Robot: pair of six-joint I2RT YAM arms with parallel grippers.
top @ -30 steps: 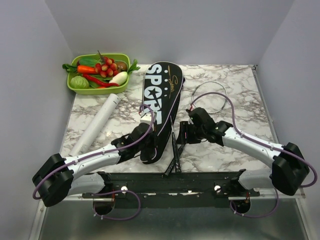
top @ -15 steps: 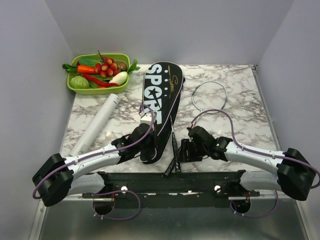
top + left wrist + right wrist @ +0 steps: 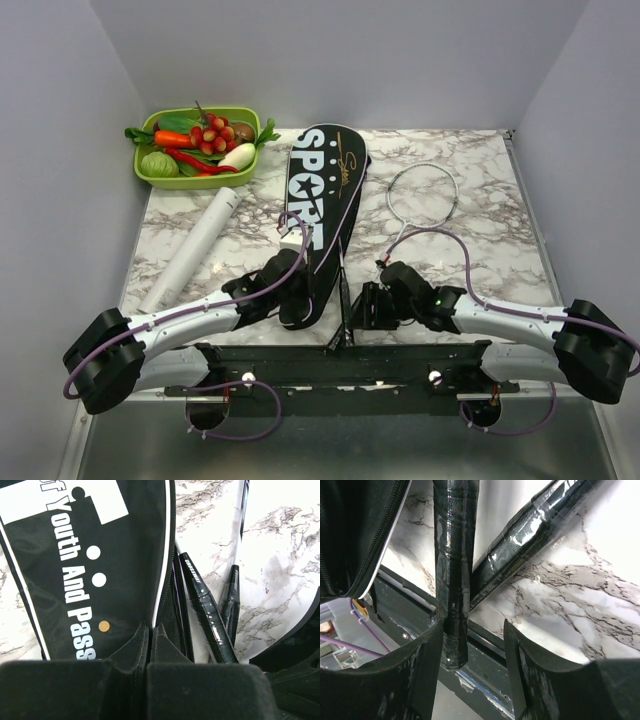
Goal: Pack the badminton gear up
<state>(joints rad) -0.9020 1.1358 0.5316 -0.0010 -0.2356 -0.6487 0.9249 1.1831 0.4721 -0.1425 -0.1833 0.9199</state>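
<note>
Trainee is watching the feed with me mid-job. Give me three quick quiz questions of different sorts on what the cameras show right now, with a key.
1. True or false: the left gripper is shut on the edge of the black bag.
2. What stands between the open fingers of the right gripper? A: a racket handle. B: a shuttlecock. C: nothing.
3. In one word: on which side of the bag, the robot's left or right, does the white tube lie?

Key: 1 true; 2 A; 3 left.
</note>
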